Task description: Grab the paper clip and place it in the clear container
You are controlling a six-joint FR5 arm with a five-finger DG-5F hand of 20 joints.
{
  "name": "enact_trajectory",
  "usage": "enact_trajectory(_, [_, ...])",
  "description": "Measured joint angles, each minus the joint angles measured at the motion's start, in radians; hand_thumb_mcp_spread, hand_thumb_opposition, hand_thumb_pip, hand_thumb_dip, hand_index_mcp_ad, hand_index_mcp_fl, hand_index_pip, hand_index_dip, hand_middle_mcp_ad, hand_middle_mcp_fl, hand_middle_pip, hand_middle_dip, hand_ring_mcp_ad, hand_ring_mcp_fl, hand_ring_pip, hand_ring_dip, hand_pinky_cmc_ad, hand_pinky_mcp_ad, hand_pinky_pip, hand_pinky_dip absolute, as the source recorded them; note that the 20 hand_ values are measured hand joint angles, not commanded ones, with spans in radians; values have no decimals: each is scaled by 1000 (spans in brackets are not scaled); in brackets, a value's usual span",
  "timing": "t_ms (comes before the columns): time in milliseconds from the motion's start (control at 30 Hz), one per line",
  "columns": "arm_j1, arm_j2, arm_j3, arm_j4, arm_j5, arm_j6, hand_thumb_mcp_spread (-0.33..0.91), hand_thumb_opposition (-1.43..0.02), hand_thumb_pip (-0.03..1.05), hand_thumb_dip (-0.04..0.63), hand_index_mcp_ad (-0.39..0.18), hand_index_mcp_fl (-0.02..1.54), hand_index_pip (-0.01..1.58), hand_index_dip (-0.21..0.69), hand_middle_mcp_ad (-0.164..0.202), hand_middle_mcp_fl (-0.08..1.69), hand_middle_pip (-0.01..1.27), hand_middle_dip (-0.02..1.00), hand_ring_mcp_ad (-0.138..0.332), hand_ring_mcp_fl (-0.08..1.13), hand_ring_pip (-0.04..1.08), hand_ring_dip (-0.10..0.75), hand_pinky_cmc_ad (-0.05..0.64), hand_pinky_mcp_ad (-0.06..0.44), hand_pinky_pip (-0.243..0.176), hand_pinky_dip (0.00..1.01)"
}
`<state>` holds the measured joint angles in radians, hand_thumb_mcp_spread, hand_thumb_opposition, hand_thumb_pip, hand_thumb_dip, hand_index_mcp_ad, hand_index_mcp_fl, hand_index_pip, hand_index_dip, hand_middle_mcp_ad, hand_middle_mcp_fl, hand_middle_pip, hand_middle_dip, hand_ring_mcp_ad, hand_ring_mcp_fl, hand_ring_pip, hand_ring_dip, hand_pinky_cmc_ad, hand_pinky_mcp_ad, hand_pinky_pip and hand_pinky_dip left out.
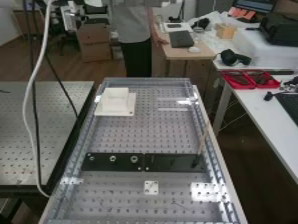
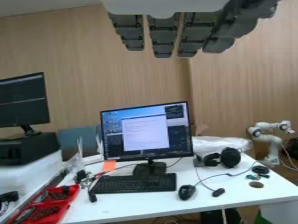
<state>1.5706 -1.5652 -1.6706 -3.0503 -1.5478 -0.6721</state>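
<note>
In the wrist view the hand (image 2: 163,34) has its dark grey fingers extended and fairly straight, side by side, with nothing held in them. On the perforated bench in the high view, pale edges and glints outline what looks like the clear container (image 1: 173,109), to the right of a white block. A thin dark mark (image 1: 178,204) lies near the bench's near end; I cannot tell whether it is the paper clip.
A white block on a square base (image 1: 115,103) stands at the far left of the bench. Black plates (image 1: 113,160) cross its middle, with a small white plate (image 1: 151,187) nearer. Red trays (image 1: 247,80) sit on the right-hand desk. A person stands beyond the bench.
</note>
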Motion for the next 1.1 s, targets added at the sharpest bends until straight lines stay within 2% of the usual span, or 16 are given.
enact_trajectory(67, [0,-2,-7,6,4,0,2,2,21,7,0,-9,0,16,73,12,17,24,68,0,12,16,42,56,-10,17])
enact_trajectory(100, [-1,-3,-13,12,6,-1,2,2,17,7,7,-9,3,16,72,12,17,24,68,0,12,16,26,35,-10,14])
enact_trajectory(167, [-1,-6,-22,21,7,0,-9,-7,16,7,10,-9,3,16,63,12,17,28,61,0,12,16,31,35,-10,21])
enact_trajectory(200, [-2,-9,-27,27,9,1,24,-37,58,0,10,-9,3,16,63,12,17,28,61,0,16,16,31,33,-10,37])
enact_trajectory(233, [-2,-12,-34,32,10,3,105,-138,164,14,10,-9,5,16,63,7,23,37,63,0,14,19,30,54,-10,80])
enact_trajectory(267, [-2,-14,-36,34,11,5,162,-209,251,23,10,-9,19,14,63,7,37,35,63,0,21,19,51,65,-10,122])
enact_trajectory(300, [-3,-19,-41,39,13,8,222,-307,302,23,10,-7,33,30,63,3,63,47,66,0,19,28,89,98,-10,183])
enact_trajectory(367, [-3,-26,-48,42,14,13,230,-429,290,23,7,-9,35,30,63,10,87,80,61,0,42,42,145,159,-19,260])
enact_trajectory(433, [-4,-36,-57,47,17,21,251,-541,290,24,2,-5,51,45,63,3,91,112,86,2,58,63,216,204,-38,337])
enact_trajectory(467, [-4,-37,-58,48,18,22,262,-571,290,24,0,-10,56,59,63,7,103,119,91,3,51,73,227,225,-44,367])
enact_trajectory(600, [-11,-51,-78,65,20,49,265,-625,316,23,-2,-5,70,63,68,7,112,141,138,0,75,87,311,276,-59,429])
enact_trajectory(667, [-13,-55,-87,76,22,56,265,-653,316,23,-3,-5,66,65,68,10,119,159,138,0,73,89,332,298,-63,461])
enact_trajectory(733, [-18,-62,-101,92,26,63,262,-682,318,21,0,-5,72,75,66,10,124,175,152,0,79,103,351,300,-75,476])
enact_trajectory(800, [-21,-68,-109,100,29,69,265,-696,339,24,-3,-5,72,75,73,10,124,175,157,0,75,103,354,314,-77,482])
enact_trajectory(1033, [-38,-97,-132,119,48,91,265,-710,379,40,0,-7,82,75,75,7,126,175,161,0,86,103,363,311,-91,487])
enact_trajectory(1100, [-42,-99,-137,124,52,95,262,-714,380,40,0,-7,82,72,87,7,126,175,157,0,94,103,365,311,-91,490])
